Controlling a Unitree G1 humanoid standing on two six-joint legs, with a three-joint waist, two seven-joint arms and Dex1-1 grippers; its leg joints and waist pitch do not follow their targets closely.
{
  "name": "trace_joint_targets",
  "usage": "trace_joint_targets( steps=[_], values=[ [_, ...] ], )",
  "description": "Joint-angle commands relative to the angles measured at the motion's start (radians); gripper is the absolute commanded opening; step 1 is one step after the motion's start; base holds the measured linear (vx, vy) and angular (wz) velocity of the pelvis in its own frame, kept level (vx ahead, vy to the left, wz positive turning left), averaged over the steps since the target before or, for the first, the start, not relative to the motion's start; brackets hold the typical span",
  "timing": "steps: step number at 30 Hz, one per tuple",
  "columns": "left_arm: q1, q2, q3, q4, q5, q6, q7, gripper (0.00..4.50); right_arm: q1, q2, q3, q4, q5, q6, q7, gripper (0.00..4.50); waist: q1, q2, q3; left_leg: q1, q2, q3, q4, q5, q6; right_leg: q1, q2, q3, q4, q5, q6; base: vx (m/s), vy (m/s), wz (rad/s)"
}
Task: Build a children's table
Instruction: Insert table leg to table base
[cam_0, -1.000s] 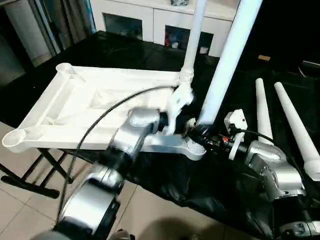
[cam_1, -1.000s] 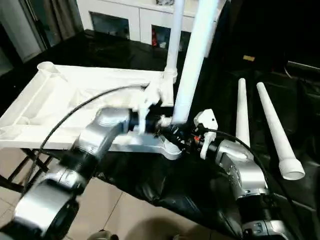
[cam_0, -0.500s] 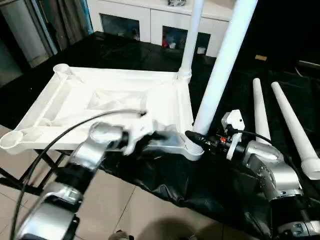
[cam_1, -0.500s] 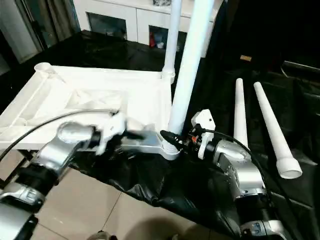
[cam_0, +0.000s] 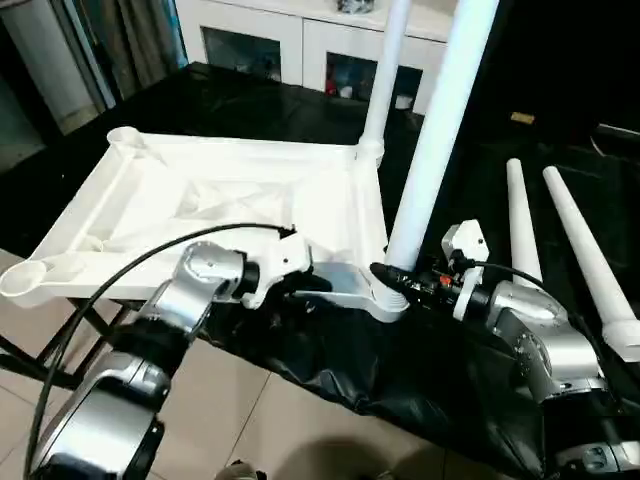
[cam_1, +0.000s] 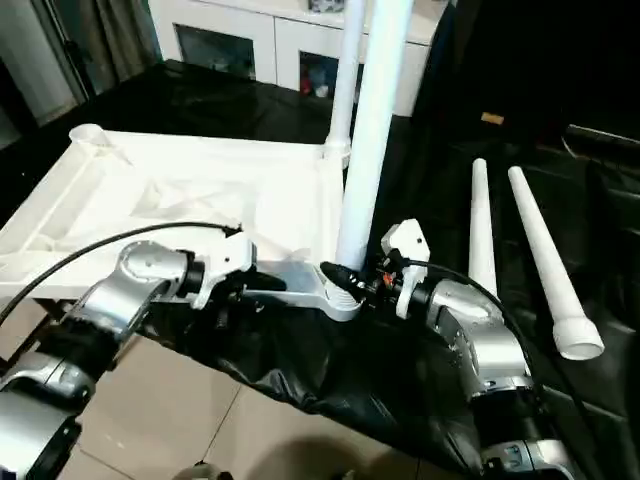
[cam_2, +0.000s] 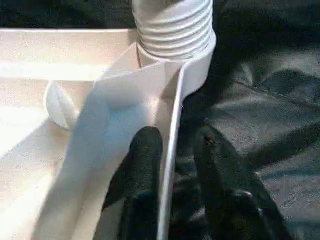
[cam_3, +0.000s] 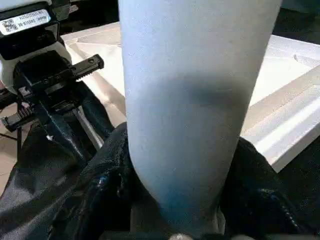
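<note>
The white table top (cam_0: 230, 215) lies upside down on a black cloth (cam_0: 330, 350), its ribbed underside up, reaching from about nine o'clock to the middle of the head views. At its near edge the left gripper (cam_2: 172, 175) straddles the thin rim – one black finger (cam_2: 145, 165) inside the wall, the other on the cloth side – about to pinch the top just short of the near right corner socket (cam_0: 385, 295).

From that socket a leg (cam_0: 440, 130) rises toward twelve o'clock, its ridged collar (cam_2: 172, 25) seated in the round opening. A second leg (cam_0: 385, 75) stands in the far right corner socket, behind it.

The right gripper (cam_1: 350, 278) comes in from about four o'clock and grasps the near leg low down, just above the socket; its black fingers (cam_3: 107, 170) wrap both sides of the tube.

Further toward three o'clock two loose legs (cam_0: 517, 215) (cam_0: 585, 255) lie side by side on the cloth – thick ends nearest the robot, thin ends pointing away.
</note>
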Motion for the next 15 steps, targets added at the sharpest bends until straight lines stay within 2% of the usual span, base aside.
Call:
trace_joint_targets(
  steps=[1, 3, 4, 5, 7, 8, 10, 14, 15],
  values=[
    [-0.024, -0.002, -0.003, 0.017, 0.007, -0.013, -0.016, 0.92, 0.009, -0.011, 0.024, 0.016, -0.016, 0.017, 0.008, 1.91, 0.008, -0.002, -0.078, 0.008, 0.041, -0.022, -0.066, -0.170, 0.033, 0.053, -0.091, 0.053, -0.073, -0.198, -0.202, 0.000, 0.000, 0.00],
    [-0.038, -0.001, -0.015, 0.037, 0.018, -0.024, -0.022, 0.88, 0.010, -0.011, 0.026, 0.017, -0.018, 0.016, 0.009, 1.91, 0.008, -0.001, -0.077, 0.008, 0.042, -0.022, -0.066, -0.173, 0.033, 0.053, -0.092, 0.053, -0.073, -0.198, -0.208, 0.000, 0.000, 0.00],
    [-0.041, 0.000, -0.017, 0.041, 0.022, -0.027, -0.021, 0.61, 0.010, -0.011, 0.026, 0.017, -0.019, 0.015, 0.009, 1.91, 0.008, -0.001, -0.076, 0.008, 0.041, -0.021, -0.066, -0.176, 0.034, 0.053, -0.091, 0.052, -0.075, -0.203, -0.206, 0.000, 0.000, 0.00],
    [-0.048, 0.000, -0.022, 0.056, 0.030, -0.034, -0.025, 0.50, 0.010, -0.011, 0.026, 0.016, -0.019, 0.015, 0.009, 1.91, 0.009, 0.003, -0.077, 0.009, 0.041, -0.022, -0.066, -0.176, 0.033, 0.053, -0.091, 0.052, -0.075, -0.205, -0.205, 0.000, 0.000, 0.00],
    [-0.060, -0.002, -0.028, 0.084, 0.038, -0.046, -0.035, 0.48, 0.010, -0.012, 0.026, 0.015, -0.020, 0.015, 0.010, 1.91, 0.009, 0.001, -0.077, 0.008, 0.042, -0.022, -0.066, -0.175, 0.033, 0.054, -0.091, 0.052, -0.073, -0.193, -0.207, 0.000, 0.000, 0.00],
    [-0.066, -0.002, -0.032, 0.099, 0.045, -0.052, -0.037, 0.41, 0.011, -0.012, 0.026, 0.014, -0.020, 0.016, 0.010, 1.91, 0.009, 0.004, -0.078, 0.008, 0.040, -0.022, -0.065, -0.175, 0.033, 0.054, -0.090, 0.052, -0.073, -0.190, -0.208, 0.000, 0.000, 0.00],
    [-0.072, -0.001, -0.039, 0.119, 0.056, -0.062, -0.042, 0.09, 0.011, -0.012, 0.026, 0.013, -0.019, 0.016, 0.009, 1.91, 0.009, 0.003, -0.079, 0.008, 0.042, -0.023, -0.066, -0.171, 0.031, 0.056, -0.091, 0.052, -0.072, -0.180, -0.210, 0.000, 0.000, 0.00],
    [-0.082, 0.003, -0.053, 0.153, 0.076, -0.085, -0.045, 0.03, 0.014, -0.013, 0.025, 0.010, -0.019, 0.016, 0.009, 1.91, 0.010, 0.003, -0.079, 0.008, 0.042, -0.022, -0.065, -0.174, 0.033, 0.058, -0.092, 0.052, -0.071, -0.175, -0.217, 0.000, 0.000, 0.00],
    [-0.084, 0.004, -0.052, 0.158, 0.077, -0.087, -0.043, 0.01, 0.013, -0.013, 0.025, 0.010, -0.019, 0.016, 0.009, 1.91, 0.010, 0.006, -0.079, 0.008, 0.043, -0.023, -0.065, -0.175, 0.032, 0.057, -0.092, 0.051, -0.071, -0.176, -0.220, 0.000, 0.000, 0.00]
  ],
)
